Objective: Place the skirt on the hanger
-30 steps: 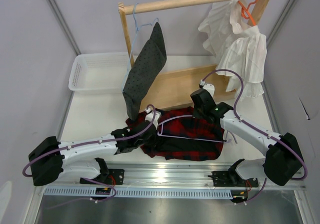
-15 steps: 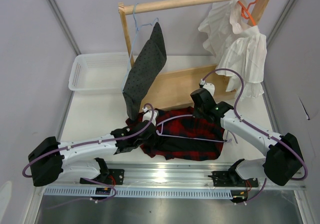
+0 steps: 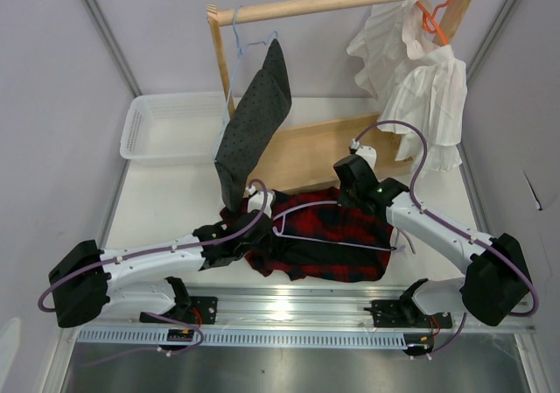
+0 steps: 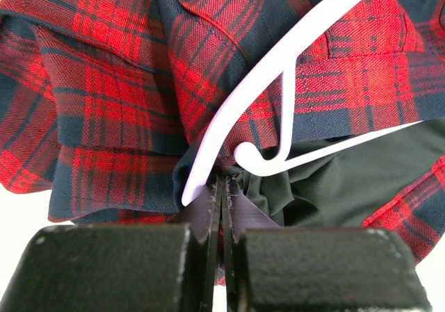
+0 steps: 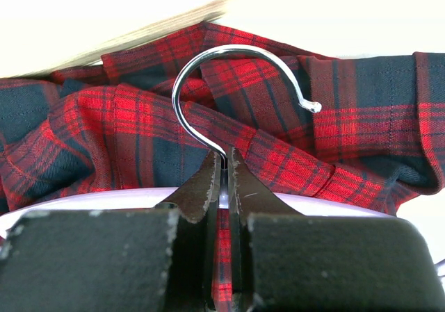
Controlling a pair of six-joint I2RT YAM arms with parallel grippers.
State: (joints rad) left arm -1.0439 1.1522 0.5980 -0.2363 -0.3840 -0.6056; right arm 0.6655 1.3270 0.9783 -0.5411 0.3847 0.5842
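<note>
Skirt (image 3: 325,260) lies bunched on counter (image 3: 175,200), between both hands. Left hand (image 4: 222,187) pinched tight on dark skirt edge, just beside hanger (image 4: 233,110) tip. Right hand (image 5: 224,162) clamped on hanger at base of silver hook (image 5: 236,48). Skirt red and dark plaid, black lining showing. Hanger thin, pale purple, on top of skirt. Top view: hook hidden under right arm.

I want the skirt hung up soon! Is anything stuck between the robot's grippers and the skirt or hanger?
Nothing visible. The jaws of the left gripper are shut on the soft red-and-navy plaid skirt, and those of the right gripper pinch the thin lilac plastic hanger below its silver hook.
</note>
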